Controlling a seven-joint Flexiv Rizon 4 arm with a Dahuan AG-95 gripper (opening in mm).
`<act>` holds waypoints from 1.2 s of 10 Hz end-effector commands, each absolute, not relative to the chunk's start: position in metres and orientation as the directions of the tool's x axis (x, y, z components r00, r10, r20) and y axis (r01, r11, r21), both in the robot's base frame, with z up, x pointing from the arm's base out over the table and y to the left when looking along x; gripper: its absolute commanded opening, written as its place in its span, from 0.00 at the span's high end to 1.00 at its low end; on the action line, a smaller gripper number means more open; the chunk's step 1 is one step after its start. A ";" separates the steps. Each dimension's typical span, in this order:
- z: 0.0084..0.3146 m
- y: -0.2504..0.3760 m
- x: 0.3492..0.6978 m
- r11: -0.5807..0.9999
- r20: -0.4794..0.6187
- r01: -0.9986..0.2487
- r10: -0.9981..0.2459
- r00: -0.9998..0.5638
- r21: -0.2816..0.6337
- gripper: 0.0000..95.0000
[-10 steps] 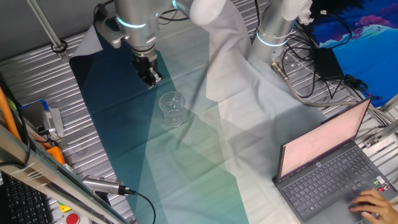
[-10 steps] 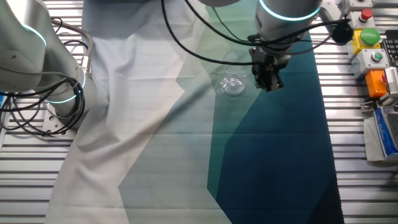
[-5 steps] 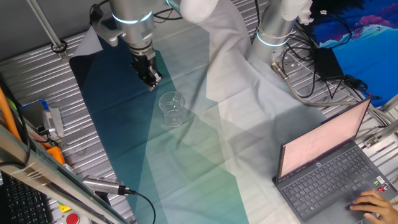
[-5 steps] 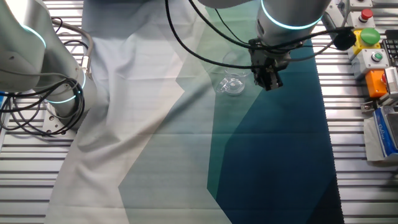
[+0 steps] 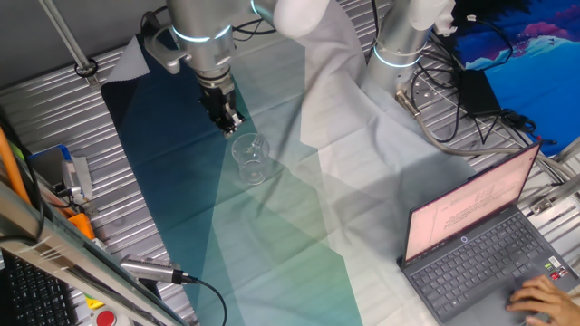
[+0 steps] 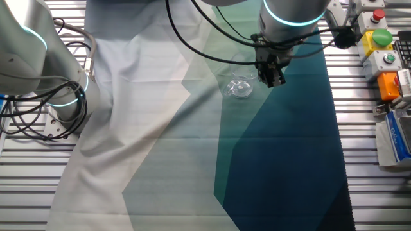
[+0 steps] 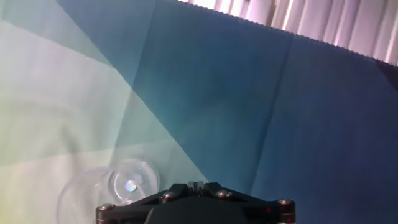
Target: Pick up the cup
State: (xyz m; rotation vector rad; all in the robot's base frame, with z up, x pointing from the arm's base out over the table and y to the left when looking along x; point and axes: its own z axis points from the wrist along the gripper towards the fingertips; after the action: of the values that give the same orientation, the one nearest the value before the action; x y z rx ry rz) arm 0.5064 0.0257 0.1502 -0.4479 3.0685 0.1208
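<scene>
The cup (image 5: 251, 158) is a small clear plastic cup that stands upright on the teal and pale green cloth (image 5: 181, 181). It also shows in the other fixed view (image 6: 241, 85) and at the bottom left of the hand view (image 7: 112, 190). My gripper (image 5: 231, 122) hangs well above the cloth, close beside the cup on the dark teal side, and does not touch it. In the other fixed view the gripper (image 6: 271, 78) is just right of the cup. In the hand view the gripper (image 7: 196, 185) has its fingers pressed together, with nothing between them.
A second robot base (image 5: 399, 45) stands at the back on the white cloth. An open laptop (image 5: 480, 240) with a hand on it is at the front right. A button box (image 6: 379, 38) and other gear lie along the metal table edge.
My gripper has moved sideways toward the cup and now hangs closer to it. The cup has not moved.
</scene>
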 end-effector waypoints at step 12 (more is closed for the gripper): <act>0.149 0.026 0.508 0.831 -0.053 -0.556 -0.554 -0.831 0.013 1.00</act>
State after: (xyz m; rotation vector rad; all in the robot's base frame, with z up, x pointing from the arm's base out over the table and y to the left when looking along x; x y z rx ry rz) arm 0.5068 0.0254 0.1493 -0.8212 2.9843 0.0401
